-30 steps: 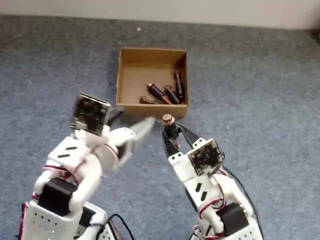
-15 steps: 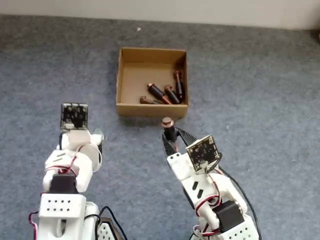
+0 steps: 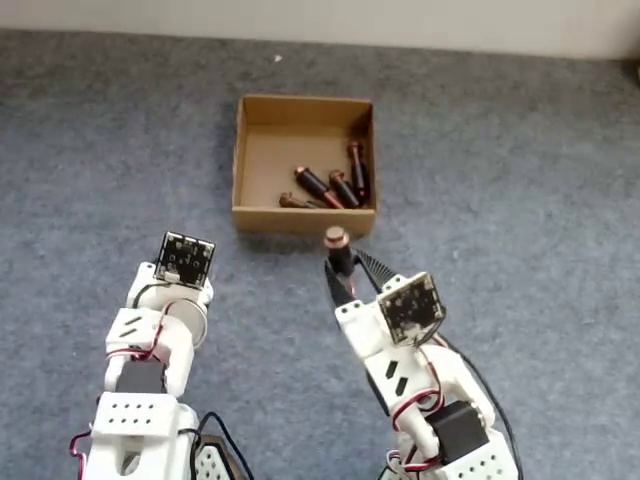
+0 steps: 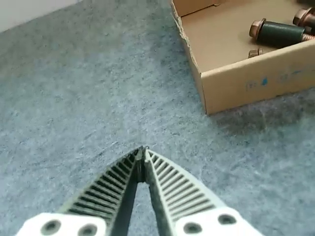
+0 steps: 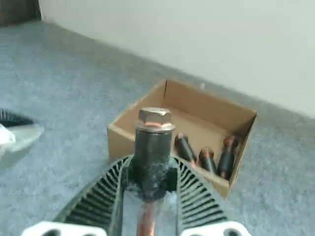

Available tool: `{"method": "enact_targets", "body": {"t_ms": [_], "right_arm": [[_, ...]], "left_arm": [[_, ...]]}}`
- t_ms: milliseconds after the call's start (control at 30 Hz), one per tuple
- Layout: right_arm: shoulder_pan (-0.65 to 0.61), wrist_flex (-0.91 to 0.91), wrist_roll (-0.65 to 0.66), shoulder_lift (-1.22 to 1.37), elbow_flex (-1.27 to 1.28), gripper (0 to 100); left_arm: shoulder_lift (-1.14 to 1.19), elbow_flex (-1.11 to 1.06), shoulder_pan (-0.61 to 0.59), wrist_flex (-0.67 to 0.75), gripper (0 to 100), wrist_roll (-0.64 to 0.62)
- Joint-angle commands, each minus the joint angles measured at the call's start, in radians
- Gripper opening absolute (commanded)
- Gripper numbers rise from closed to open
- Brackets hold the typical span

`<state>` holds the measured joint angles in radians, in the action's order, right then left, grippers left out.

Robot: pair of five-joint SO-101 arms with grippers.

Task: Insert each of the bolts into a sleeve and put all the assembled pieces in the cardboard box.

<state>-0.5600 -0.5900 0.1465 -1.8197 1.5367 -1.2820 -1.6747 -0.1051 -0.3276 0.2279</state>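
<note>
The right claw point(image 3: 342, 268) is closed around the dark sleeve of an assembled piece point(image 3: 338, 250), gripping it at mid-body so that the copper bolt head stands upright above the jaws and the threaded end hangs below them. That grip probably keeps the bolt from sliding out of its sleeve while it is carried. The piece is held above the grey bench point(image 3: 520, 150), just on the near side of the cardboard box point(image 3: 300, 217), close to the box's right near corner and not yet over the opening. Judging by that, the step in hand is the drop-off, and the claw has to clear the near wall before letting go. Several finished pieces point(image 3: 335, 185) already lie together in the right near part of the box, so this one is likely to land beside them. The left claw point(image 4: 142, 157) is closed with its tips meeting and nothing between them. It sits at the near left, apart from the box, which leaves the right arm's path free.
</note>
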Motion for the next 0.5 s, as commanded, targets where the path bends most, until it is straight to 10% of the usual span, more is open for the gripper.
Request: {"method": "enact_targets", "body": {"t_ms": [0,467], "right_arm": [[0.015,0.124,-0.006,0.137,-0.151,0.7],[0.124,0.493,-0.005,1.285,-0.817,0.9]], "left_arm": [[-0.001,-0.027,0.013,0.017,1,0.015],[-0.001,-0.027,0.013,0.017,1,0.017]]}}
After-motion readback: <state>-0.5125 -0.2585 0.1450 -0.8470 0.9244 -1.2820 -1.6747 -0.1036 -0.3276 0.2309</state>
